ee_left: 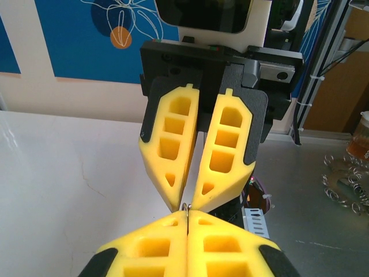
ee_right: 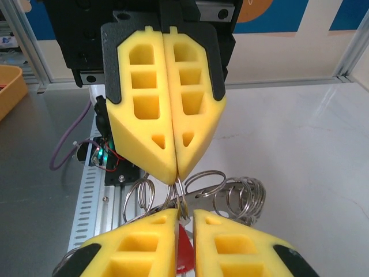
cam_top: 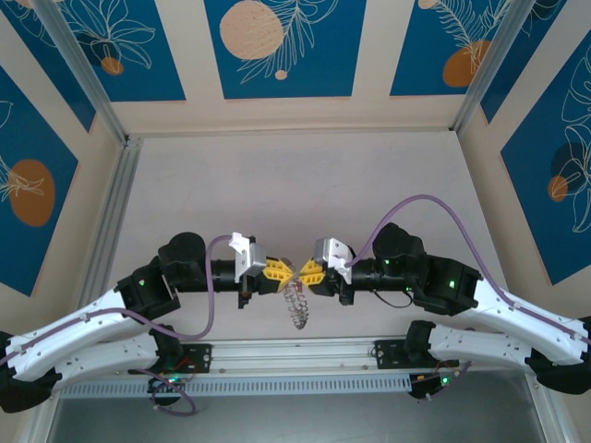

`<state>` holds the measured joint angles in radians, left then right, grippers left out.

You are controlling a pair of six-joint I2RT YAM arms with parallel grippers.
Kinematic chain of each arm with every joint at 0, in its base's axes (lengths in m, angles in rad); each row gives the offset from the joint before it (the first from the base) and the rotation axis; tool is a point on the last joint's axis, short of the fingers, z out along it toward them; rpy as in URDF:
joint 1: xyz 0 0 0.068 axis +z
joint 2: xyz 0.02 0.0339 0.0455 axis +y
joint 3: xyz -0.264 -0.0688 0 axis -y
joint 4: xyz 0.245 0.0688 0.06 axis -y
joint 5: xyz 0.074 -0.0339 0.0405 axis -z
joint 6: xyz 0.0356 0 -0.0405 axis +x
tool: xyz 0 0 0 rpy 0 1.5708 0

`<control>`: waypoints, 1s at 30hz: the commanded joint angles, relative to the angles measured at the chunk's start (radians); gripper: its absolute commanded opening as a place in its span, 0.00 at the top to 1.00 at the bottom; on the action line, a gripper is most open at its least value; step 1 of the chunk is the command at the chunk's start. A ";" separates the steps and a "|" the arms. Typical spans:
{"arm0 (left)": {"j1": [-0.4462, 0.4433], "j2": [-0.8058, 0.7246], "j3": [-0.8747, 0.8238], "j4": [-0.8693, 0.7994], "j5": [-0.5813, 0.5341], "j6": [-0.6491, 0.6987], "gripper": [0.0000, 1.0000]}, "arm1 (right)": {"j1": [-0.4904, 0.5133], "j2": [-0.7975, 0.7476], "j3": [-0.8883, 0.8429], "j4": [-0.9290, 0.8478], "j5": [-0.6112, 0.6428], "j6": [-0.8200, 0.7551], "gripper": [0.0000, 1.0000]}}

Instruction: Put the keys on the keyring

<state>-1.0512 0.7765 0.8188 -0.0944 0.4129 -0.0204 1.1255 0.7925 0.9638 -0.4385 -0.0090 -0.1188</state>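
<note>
Keyring wire, thin, stiff and likely slippery, hangs above the worktop at the centre of the top view, with more rings in a light, loose bunch below that may swing. Left tool is closed fully and right tool stands narrow, tip to tip, only the left pinching the wire; take hold on bare wire, clear of the bunch. Orange bin at the left edge of the right wrist view hides its contents.
</note>
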 commanded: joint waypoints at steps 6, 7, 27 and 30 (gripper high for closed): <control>0.008 0.010 0.014 0.065 0.033 -0.004 1.00 | -0.018 -0.012 -0.024 0.003 -0.042 0.013 0.83; 0.007 0.013 0.013 0.066 0.033 -0.004 1.00 | -0.019 -0.010 -0.028 0.005 -0.047 0.014 0.83; 0.007 0.121 0.177 -0.345 -0.116 0.106 0.84 | -0.059 -0.001 0.102 -0.134 0.108 -0.039 1.00; 0.007 0.132 0.179 -0.379 -0.132 0.107 0.78 | -0.060 -0.002 0.132 -0.140 0.097 -0.050 1.00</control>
<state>-1.0496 0.9009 0.9745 -0.3466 0.3222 0.0605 1.0695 0.8059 1.0409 -0.5709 0.0559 -0.1398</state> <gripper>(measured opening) 0.209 0.057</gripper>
